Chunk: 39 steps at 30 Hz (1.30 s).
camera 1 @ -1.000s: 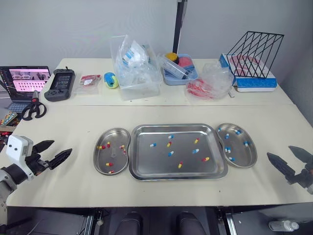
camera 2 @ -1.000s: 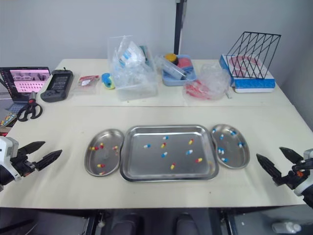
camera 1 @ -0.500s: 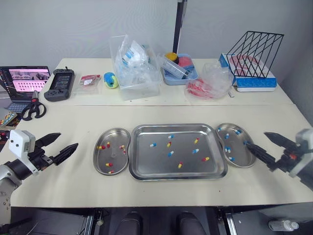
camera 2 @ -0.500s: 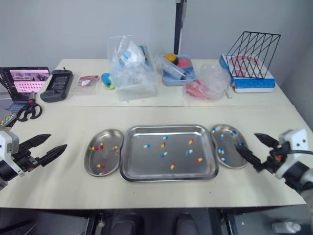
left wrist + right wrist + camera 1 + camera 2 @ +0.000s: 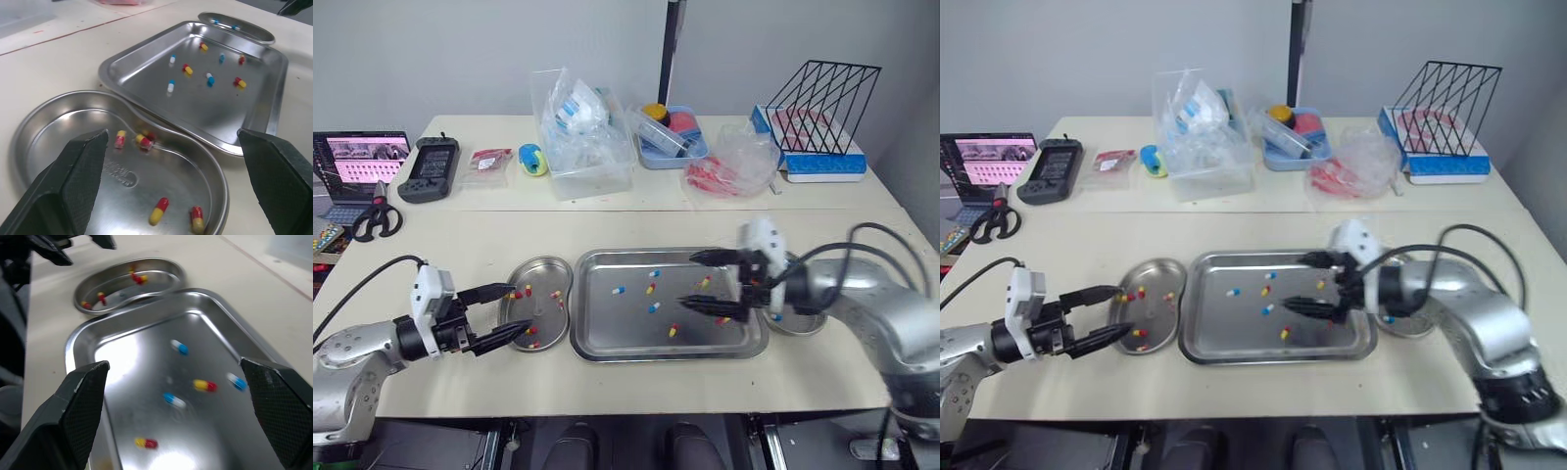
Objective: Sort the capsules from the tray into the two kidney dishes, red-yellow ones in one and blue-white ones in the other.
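Currently right gripper (image 5: 687,279) gapes wide over the tray (image 5: 607,325).

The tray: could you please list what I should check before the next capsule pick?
1. Right gripper open over the tray: ok.
2. Left gripper open and empty: ok.
3. Capsules of both colours left in the tray: ok.
4. Left kidney dish holds red-yellow capsules alone: ok.
5. Right kidney dish holds blue-white alone: cannot tell, the right arm covers most of it.

A lab bench: steel tray (image 5: 602,323), kidney dishes (image 5: 543,269), laptop (image 5: 360,157), supply bins (image 5: 592,168).
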Each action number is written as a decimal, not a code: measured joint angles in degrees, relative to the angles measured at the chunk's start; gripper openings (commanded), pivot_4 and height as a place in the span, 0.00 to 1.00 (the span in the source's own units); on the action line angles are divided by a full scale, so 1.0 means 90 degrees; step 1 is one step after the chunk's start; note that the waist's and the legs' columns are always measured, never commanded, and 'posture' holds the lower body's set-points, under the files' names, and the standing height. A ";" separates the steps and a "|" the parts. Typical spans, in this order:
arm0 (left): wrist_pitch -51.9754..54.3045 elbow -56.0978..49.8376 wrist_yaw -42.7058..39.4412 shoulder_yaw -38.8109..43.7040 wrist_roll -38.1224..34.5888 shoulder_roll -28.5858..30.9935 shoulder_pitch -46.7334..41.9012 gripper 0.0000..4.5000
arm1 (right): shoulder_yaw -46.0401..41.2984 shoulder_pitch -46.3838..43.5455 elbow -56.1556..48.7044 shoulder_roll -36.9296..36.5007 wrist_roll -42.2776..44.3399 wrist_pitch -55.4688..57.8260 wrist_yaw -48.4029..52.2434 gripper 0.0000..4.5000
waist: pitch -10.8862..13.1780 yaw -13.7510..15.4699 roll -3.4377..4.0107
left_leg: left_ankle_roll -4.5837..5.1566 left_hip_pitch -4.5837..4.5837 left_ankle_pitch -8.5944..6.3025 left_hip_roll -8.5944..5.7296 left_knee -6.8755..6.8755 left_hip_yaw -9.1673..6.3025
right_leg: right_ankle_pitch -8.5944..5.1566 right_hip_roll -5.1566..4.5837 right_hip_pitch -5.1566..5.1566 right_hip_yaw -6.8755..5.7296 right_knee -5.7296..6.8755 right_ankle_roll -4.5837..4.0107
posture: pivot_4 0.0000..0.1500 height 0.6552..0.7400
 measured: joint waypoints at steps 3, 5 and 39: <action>-0.0128 0.0038 -0.0052 -0.0152 0.0104 -0.0033 -0.0029 0.99 | 0.0843 -0.0710 0.0666 0.0592 -0.0575 -0.0159 0.0140 1.00 | 0.0000 -0.0009 0.0000 | -0.0001 -0.0002 0.0001 -0.0002 0.0001 -0.0002 | 0.0000 -0.0001 -0.0005 0.0000 0.0001 0.0000 | 1.00 0.85; -0.0181 0.0054 -0.0056 -0.0184 0.0121 -0.0067 -0.0012 1.00 | 0.1243 -0.1084 0.1139 0.0865 -0.0928 -0.0333 0.0296 0.88 | 0.0000 0.0003 0.0000 | -0.0004 -0.0007 0.0002 -0.0002 0.0001 -0.0005 | 0.0000 -0.0001 -0.0013 -0.0001 0.0002 0.0000 | 1.00 0.85; -0.0102 -0.0367 0.0213 -0.0217 0.0065 -0.0159 0.0465 1.00 | 0.2092 -0.2877 0.5790 0.2961 -0.3561 -0.2806 0.1474 0.09 | 0.0000 -0.0175 0.0001 | -0.0030 -0.0029 0.0017 0.0001 -0.0006 -0.0022 | 0.0005 -0.0004 -0.0095 0.0001 0.0066 -0.0008 | 1.00 0.85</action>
